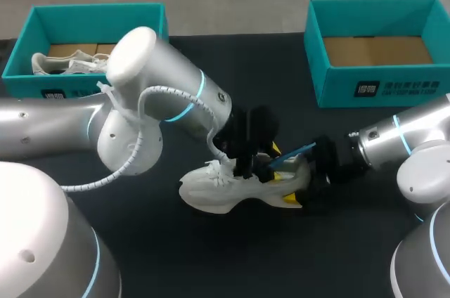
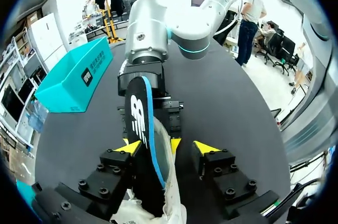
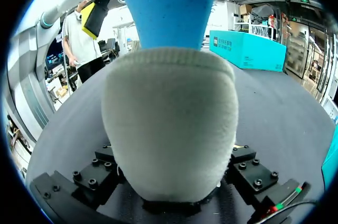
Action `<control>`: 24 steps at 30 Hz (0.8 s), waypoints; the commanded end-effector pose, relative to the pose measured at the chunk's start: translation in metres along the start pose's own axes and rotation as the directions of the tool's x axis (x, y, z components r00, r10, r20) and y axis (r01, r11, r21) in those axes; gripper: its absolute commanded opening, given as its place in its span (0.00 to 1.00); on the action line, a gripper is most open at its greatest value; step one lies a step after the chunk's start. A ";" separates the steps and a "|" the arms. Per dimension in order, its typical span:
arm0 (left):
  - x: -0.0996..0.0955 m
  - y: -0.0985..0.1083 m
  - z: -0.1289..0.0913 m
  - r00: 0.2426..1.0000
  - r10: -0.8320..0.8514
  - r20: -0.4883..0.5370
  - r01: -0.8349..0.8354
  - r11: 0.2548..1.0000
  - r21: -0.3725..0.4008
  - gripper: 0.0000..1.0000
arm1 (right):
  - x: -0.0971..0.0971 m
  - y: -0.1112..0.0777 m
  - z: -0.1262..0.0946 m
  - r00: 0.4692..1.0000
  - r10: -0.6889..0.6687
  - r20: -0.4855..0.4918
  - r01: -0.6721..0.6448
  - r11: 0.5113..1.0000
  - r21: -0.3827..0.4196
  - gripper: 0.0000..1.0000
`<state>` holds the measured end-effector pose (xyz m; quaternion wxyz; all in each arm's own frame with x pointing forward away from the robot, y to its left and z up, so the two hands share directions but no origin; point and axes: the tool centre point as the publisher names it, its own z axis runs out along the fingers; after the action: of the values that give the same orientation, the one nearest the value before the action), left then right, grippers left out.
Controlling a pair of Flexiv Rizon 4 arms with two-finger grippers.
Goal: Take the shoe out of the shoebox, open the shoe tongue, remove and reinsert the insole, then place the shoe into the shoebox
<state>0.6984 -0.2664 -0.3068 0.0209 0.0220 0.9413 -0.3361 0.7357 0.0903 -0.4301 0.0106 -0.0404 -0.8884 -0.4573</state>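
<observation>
We are working on the black table (image 1: 211,256), between two teal boxes: the left shoebox (image 1: 91,13), which is holding a second white shoe (image 1: 67,65), and the right shoebox (image 1: 380,91), which is showing only its cardboard floor. The shoe (image 1: 211,196) is lying at mid-table, well apart from both, with its heel toward our right arm. The insole (image 2: 138,123) is sticking up out of the shoe's opening, only partly inside.

Our right gripper (image 1: 285,189) is pinching the heel from two sides, and the padded collar (image 3: 169,76) is bulging over its fingers. Our left gripper (image 2: 166,150) is standing spread around the insole, with one fingertip (image 2: 128,147) against it and the other just clear.

We are judging this to be the insole step. The chief risk is that, with nothing clamping the insole, it is free to lean, buckle or snag on the collar. Closing off-centre, we could be nipping the laces (image 1: 223,169) too. The heel is soft, so a hard push might be twisting the shoe out of our right grip.
</observation>
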 end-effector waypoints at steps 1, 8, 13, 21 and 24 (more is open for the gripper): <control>-0.001 0.005 -0.002 0.996 -0.006 0.088 0.008 1.000 -0.019 0.47 | 0.000 -0.004 0.003 1.000 0.001 0.001 -0.001 1.000 0.003 0.00; -0.010 0.012 0.001 0.993 -0.010 0.119 0.015 0.999 -0.038 0.44 | 0.000 -0.004 0.003 1.000 0.001 0.001 -0.001 1.000 0.003 0.00; -0.014 0.018 0.007 0.991 -0.017 0.135 0.023 0.999 -0.042 0.43 | 0.000 -0.004 0.003 1.000 0.001 0.001 -0.001 1.000 0.003 0.00; -0.019 0.020 0.014 0.990 -0.026 0.142 0.032 0.998 -0.047 0.26 | 0.000 -0.004 0.003 1.000 0.001 0.001 -0.001 1.000 0.003 0.00; -0.020 0.021 0.016 0.990 -0.029 0.136 0.036 0.998 -0.048 0.00 | 0.000 -0.004 0.003 1.000 0.001 0.001 -0.001 1.000 0.003 0.00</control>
<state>0.7182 -0.2571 -0.3272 0.0809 -0.0176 0.9465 -0.3120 0.7357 0.0903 -0.4301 0.0106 -0.0404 -0.8883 -0.4573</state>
